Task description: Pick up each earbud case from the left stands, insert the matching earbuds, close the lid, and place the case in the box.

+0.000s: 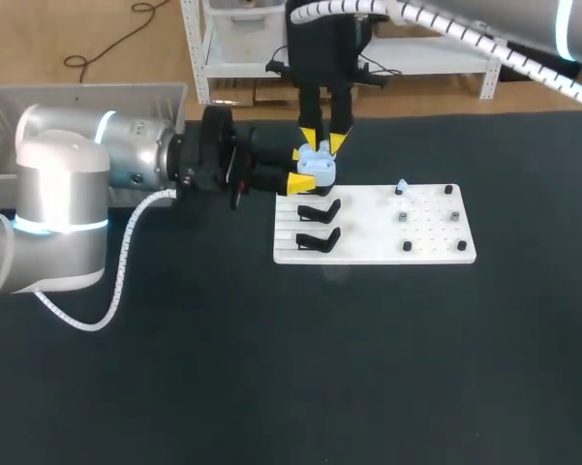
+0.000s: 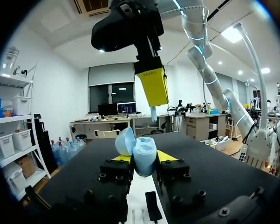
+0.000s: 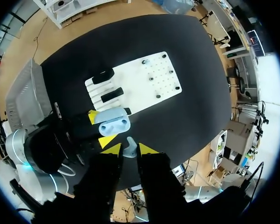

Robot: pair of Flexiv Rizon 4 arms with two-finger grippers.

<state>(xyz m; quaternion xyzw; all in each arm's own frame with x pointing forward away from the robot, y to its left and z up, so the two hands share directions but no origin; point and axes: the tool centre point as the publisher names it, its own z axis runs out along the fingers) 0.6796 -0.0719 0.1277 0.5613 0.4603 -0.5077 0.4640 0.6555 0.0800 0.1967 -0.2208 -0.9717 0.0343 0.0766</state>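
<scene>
box [image 1: 19, 121]: grey, far left edge of the table, behind the left arm.
left arm [image 1: 126, 160]: comes in from the left, lies about level over the table [image 1: 271, 378], fingers pointing toward the white board.
left gripper [image 1: 303, 169]: closed on the earbud case, one yellow tip on its far side and one on its near side, a case-width apart.
earbud case [image 1: 319, 170]: light blue, held clear of the table at the board's far-left corner. Opening faces up. Right wrist view shows two sockets side by side, so the long axis runs out along the left fingers, left to right across the table.
lid [image 2: 125, 141]: open, standing up along the case's far long side.
right arm [image 1: 484, 39]: enters from the far right, wrist straight down over the case.
right gripper [image 1: 323, 141]: tips nearly together, pinching one earbud from two sides.
earbud [image 2: 153, 113]: light blue, long axis upright, stem down, right above the open case. Small gap visible in the left wrist view, not touching.
white board [image 1: 368, 247]: flat on the table, long side left to right, just ahead of the left gripper.
black stands [image 1: 320, 208]: three, on the board's left part, each nearer than the next, all bare.
pegs [image 1: 407, 246]: small dark ones scattered over the board's right half.
second earbud [image 1: 401, 186]: light blue, on the board's far edge among the pegs. Orientation too small to tell.
</scene>
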